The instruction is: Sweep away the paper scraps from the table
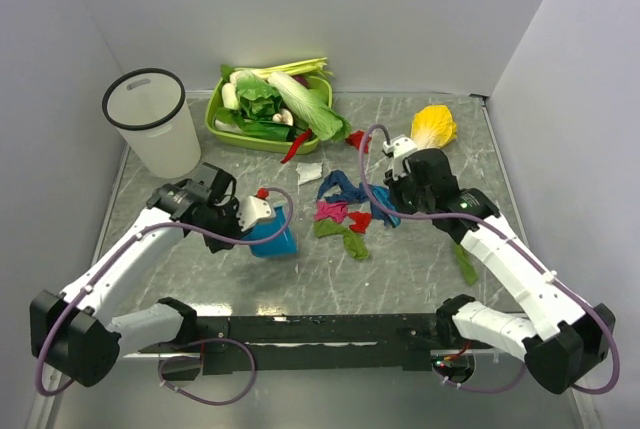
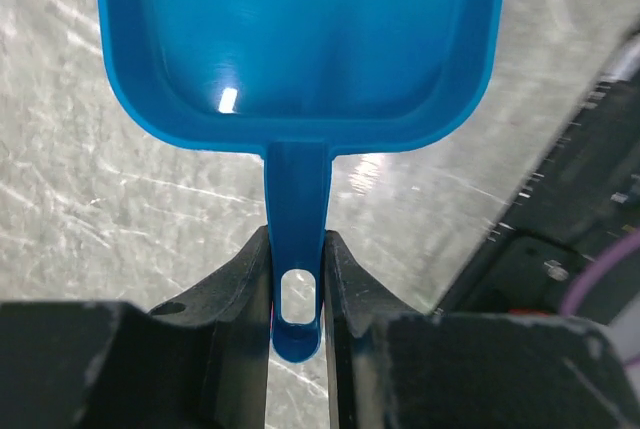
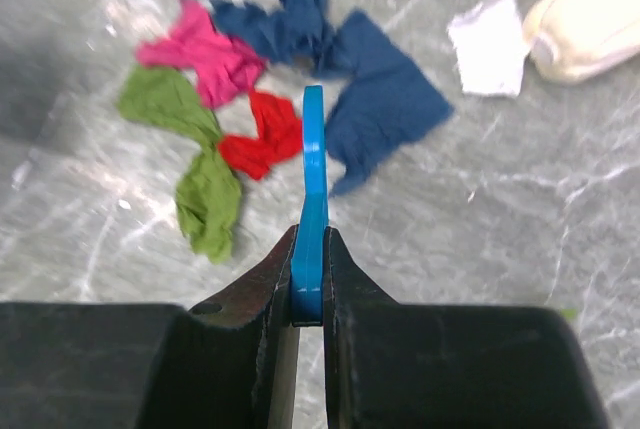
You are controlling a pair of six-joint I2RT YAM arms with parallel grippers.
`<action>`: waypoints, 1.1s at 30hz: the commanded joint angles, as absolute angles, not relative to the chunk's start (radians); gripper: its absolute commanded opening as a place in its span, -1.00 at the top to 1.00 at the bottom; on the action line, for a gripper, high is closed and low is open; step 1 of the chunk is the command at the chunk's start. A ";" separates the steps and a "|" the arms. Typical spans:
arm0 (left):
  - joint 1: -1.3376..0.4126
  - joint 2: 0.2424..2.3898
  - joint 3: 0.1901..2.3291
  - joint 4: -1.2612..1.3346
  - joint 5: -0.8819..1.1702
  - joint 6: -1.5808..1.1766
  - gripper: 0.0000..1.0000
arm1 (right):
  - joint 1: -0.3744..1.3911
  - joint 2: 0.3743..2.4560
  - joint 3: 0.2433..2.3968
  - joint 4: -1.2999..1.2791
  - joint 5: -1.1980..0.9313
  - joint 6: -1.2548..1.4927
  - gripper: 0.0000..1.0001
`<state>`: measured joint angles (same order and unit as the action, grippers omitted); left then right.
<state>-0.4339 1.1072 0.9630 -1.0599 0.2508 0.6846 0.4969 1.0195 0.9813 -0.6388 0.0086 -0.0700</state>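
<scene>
Top external: paper scraps [image 1: 345, 211] mid-worktop [image 1: 420, 269], btwn arms. R jaws pinch thin blue tool [image 3: 313, 169] tight, scraps just ahead-left of its tip; L jaws clamp dustpan [image 2: 300, 39] handle, pan near scraps' left.

White bin [image 1: 160, 144] stands beside lime-green tray [image 1: 214, 117] of vegetables [image 1: 285, 99]; yellow cabbage [image 1: 433, 126] apart.

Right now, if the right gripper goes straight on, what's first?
Likely the dark blue scrap, met by the blue tool the right gripper holds; red scrap just beside. Depth unclear.
</scene>
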 commanded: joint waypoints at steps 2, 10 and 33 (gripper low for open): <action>-0.508 1.146 0.916 -0.893 0.100 0.632 0.98 | 0.499 1.058 0.956 -0.687 0.054 -0.052 1.00; -0.607 1.308 0.916 -0.790 0.017 0.650 0.98 | 0.500 1.170 0.976 -0.703 -0.021 0.081 1.00; -0.696 1.582 1.029 -0.654 0.123 0.615 0.98 | 0.629 1.387 1.160 -0.555 -0.362 0.210 1.00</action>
